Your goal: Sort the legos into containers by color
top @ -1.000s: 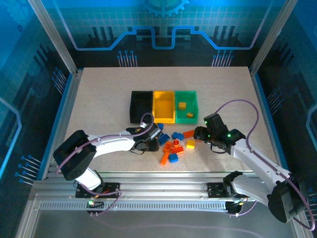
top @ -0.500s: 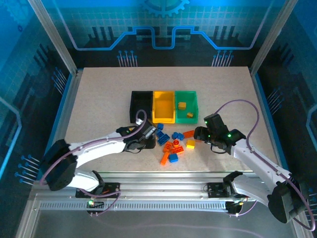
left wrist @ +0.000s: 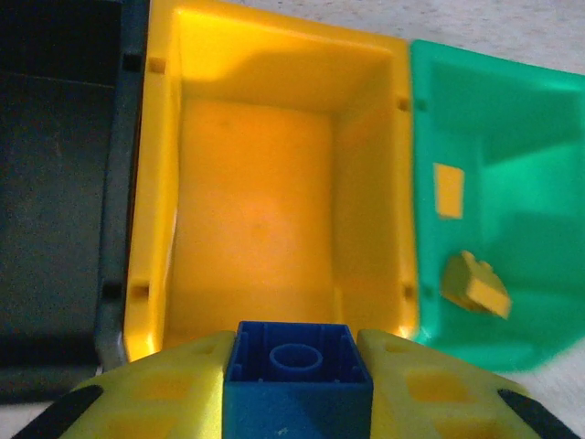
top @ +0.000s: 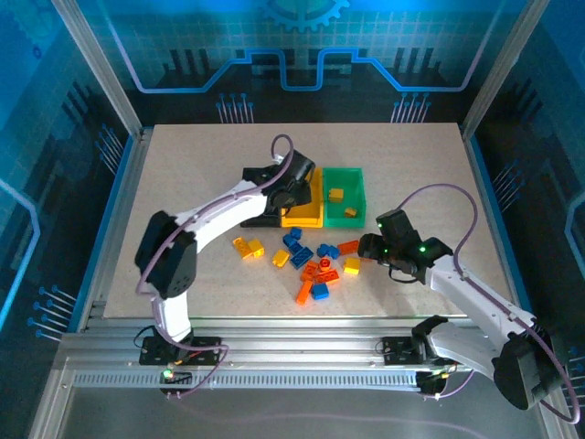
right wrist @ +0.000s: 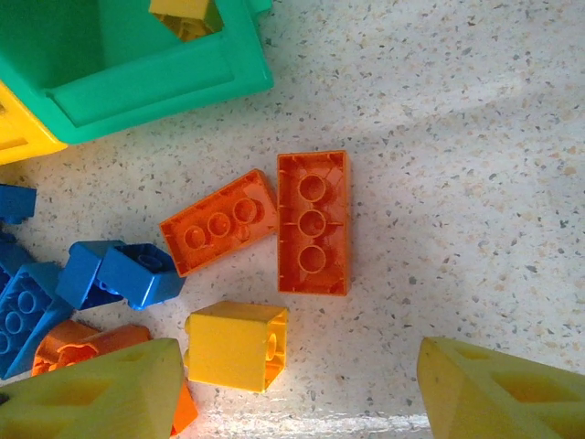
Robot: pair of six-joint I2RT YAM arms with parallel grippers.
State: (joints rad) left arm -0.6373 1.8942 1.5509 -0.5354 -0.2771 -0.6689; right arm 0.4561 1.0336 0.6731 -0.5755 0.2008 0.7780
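**Left arm carries blue brick from pile to the bins**

Clamped between the yellow fingers (left wrist: 174, 389) of the left gripper (left wrist: 297, 389), a blue brick (left wrist: 298, 361) hangs over the near rim of the yellow bin (left wrist: 151, 183), studs hidden and hollow underside toward the wrist camera. A second ago this gripper was low on the table (top: 183, 165) at the left edge of the loose legos (top: 315, 265). It has since risen and swung back to the row of containers, where the overhead view finds the left gripper (top: 294, 194) above the seam between the black bin (top: 254, 183) and the yellow one. A yellow-and-orange brick (top: 247, 247) and a yellow brick (top: 281, 258) now lie in plain sight where the arm had been.

The right gripper (top: 367, 245) has not moved. Its fingers (right wrist: 91, 393) are spread wide with nothing between them, poised over the right side of the pile.

The left wrist camera looks into the yellow bin, whose floor is bare, and shows two yellow pieces (left wrist: 475, 285) in the green bin (left wrist: 494, 119). From above, the arm covers much of the yellow bin. The right wrist camera picks out two orange bricks (right wrist: 313, 222) lying touching side by side, a yellow brick (right wrist: 236, 346) just beside the left finger, and blue bricks (right wrist: 119, 274) beyond.
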